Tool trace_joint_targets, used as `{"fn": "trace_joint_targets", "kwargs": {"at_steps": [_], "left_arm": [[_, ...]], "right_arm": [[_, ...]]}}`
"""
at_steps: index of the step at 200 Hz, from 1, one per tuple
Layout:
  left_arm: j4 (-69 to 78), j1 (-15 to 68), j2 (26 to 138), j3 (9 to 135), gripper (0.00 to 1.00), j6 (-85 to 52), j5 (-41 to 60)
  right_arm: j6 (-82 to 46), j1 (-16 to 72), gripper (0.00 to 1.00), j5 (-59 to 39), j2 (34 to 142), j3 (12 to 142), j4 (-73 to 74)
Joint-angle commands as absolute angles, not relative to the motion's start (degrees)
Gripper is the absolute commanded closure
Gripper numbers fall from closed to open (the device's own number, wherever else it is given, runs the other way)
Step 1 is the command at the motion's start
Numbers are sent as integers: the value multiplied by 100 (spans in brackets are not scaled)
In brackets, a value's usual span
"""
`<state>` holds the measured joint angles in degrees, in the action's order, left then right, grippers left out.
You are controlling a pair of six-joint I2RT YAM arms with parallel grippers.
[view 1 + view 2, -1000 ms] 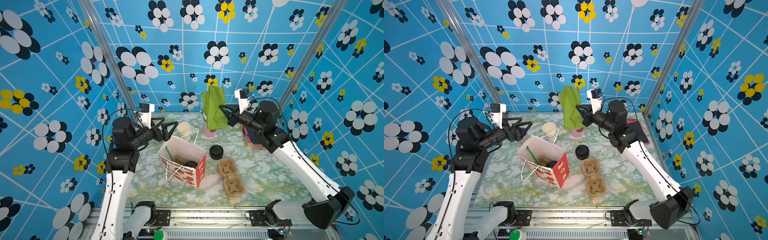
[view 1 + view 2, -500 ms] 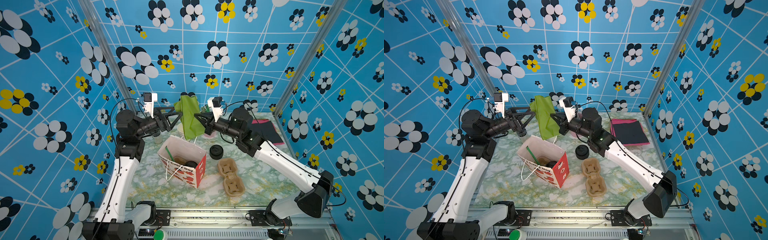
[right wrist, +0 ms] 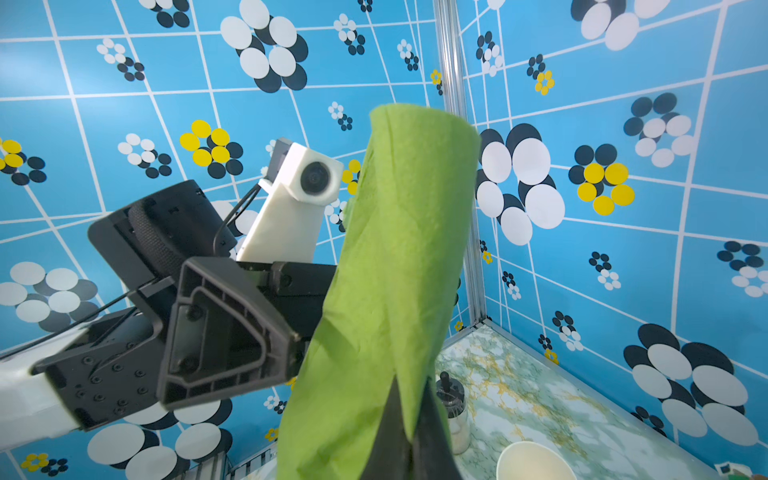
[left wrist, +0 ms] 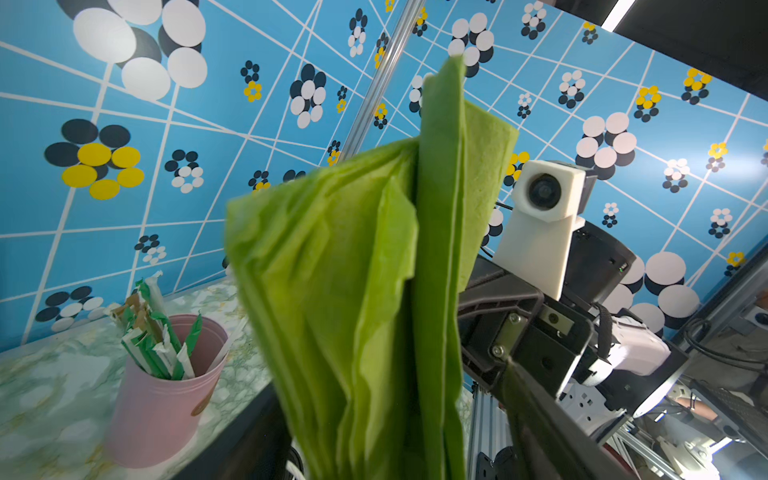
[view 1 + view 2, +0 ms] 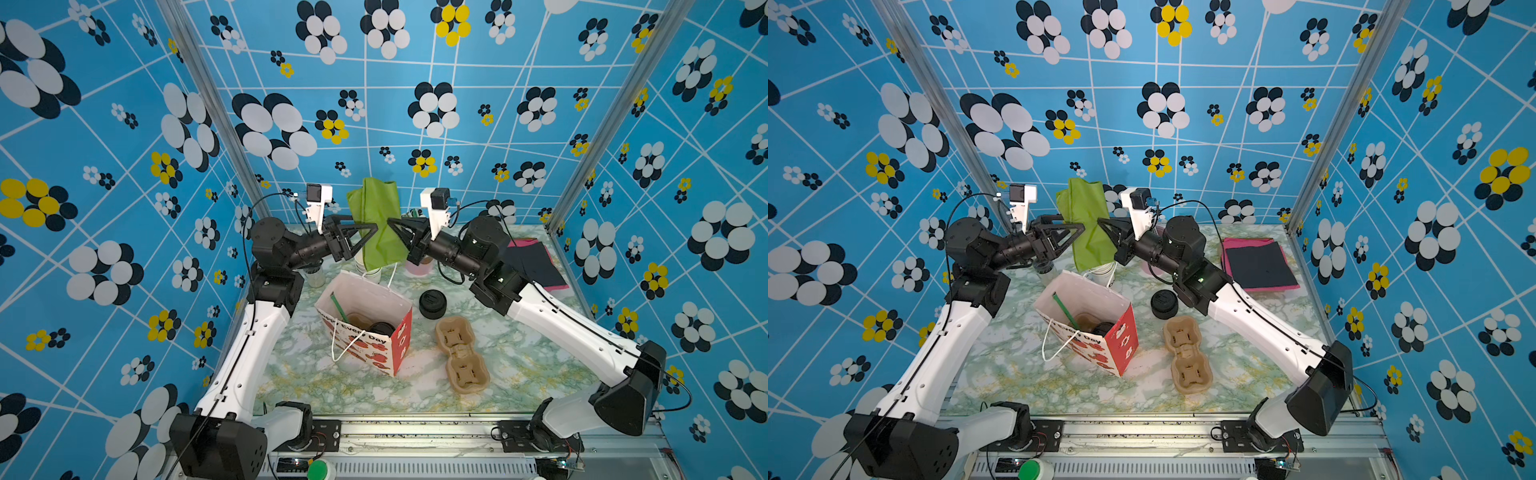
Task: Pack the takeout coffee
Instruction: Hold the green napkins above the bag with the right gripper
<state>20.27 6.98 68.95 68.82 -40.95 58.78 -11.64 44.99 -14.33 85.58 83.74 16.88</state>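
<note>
Brown pulp cup carrier [image 5: 461,353] lies closest to us, empty, on the marble table [image 5: 519,374]. Just left of it stands the red and white paper bag [image 5: 374,353], open at the top. The takeout coffee [image 5: 380,328] is down inside it. Only its black lid shows, next to a green straw [image 5: 338,307]. A pile of black lids [image 5: 432,303] sits beside the bag.

Higher up, over the bag's far edge, the two arms have come together. A second ago the right gripper [image 5: 390,222] was off by the pink cup of straws [image 4: 166,374], holding the green napkin [image 5: 376,224]. The left gripper [image 5: 370,232] was wide open.

Now the right one, pinched tight on the napkin, has carried it over the bag. The left one has come up to meet it. Its jaws have started to close with the napkin between them, but they are not pinching yet.

I think the coffee is packed and the napkin goes in next.
</note>
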Motion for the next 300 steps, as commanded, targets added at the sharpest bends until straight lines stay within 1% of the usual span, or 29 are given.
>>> {"fn": "trace_joint_targets", "kwargs": {"at_steps": [1,24,27,39,48,57,72,84,88,97,105,113,118,126,130,142,147,159,183,216,231,265,281,300], "left_arm": [[2277,785,6904,6873,33,-3976,6057],[2102,841,6894,6858,55,-3741,6080],[2074,843,6887,6857,61,-3716,6080],[1990,847,6880,6848,77,-3619,6070],[1933,852,6865,6847,89,-3544,6068],[1861,852,6852,6847,100,-3442,6063],[1610,852,6785,6851,100,-3137,6057],[1244,839,6706,6881,100,-2720,6069],[1096,836,6684,6895,100,-2565,6069],[758,828,6577,6925,100,-2148,6094],[440,815,6487,6949,100,-1770,6129],[91,795,6403,6963,100,-1348,6164],[-139,789,6357,6979,100,-1100,6202],[-512,788,6289,7021,100,-696,6243],[-679,783,6255,7042,100,-513,6256],[-1091,758,6172,7061,100,-41,6336],[-1205,745,6131,7060,100,124,6381],[-1396,710,6030,7012,100,482,6497],[-1453,634,5825,6793,100,994,6687],[-1470,486,5860,6801,100,869,6901],[-1537,474,5884,6812,100,870,6973],[-1623,466,5915,6819,100,870,7013],[-1667,459,5941,6824,100,861,7014],[-1708,466,5970,6838,100,861,7031]], "right_arm": [[-1284,4544,100,-1284,8635,8407,1986],[-1292,4541,100,-1284,8646,8398,1995],[-1284,4544,100,-1288,8648,8394,1981],[-1259,4542,100,-1307,8657,8414,1921],[-1218,4544,96,-1333,8650,8433,1846],[-1122,4542,90,-1374,8648,8462,1692],[-844,4543,77,-1458,8616,8593,1243],[-491,4543,63,-1496,8559,8731,735],[-327,4542,58,-1521,8538,8793,526],[51,4535,41,-1603,8492,8974,-26],[427,4506,31,-1673,8468,9115,-596],[749,4479,26,-1742,8464,9504,-1176],[888,4447,20,-1796,8464,9648,-1529],[1079,4377,16,-1970,8466,9883,-2027],[1148,4333,13,-2069,8471,10002,-2267],[1333,4214,9,-2304,8496,10322,-2880],[1384,4159,6,-2400,8514,10444,-3110],[1464,4039,1,-2705,8527,10699,-3501],[1666,3938,1,-3139,8595,11115,-4115],[1878,3938,1,-3668,8938,11833,-4992],[1917,3946,1,-3889,9067,12006,-5176],[2040,4070,2,-3997,9265,12196,-5257],[2052,4175,6,-4069,9379,12280,-5196],[2084,4259,17,-4031,9535,12403,-5142]]}}
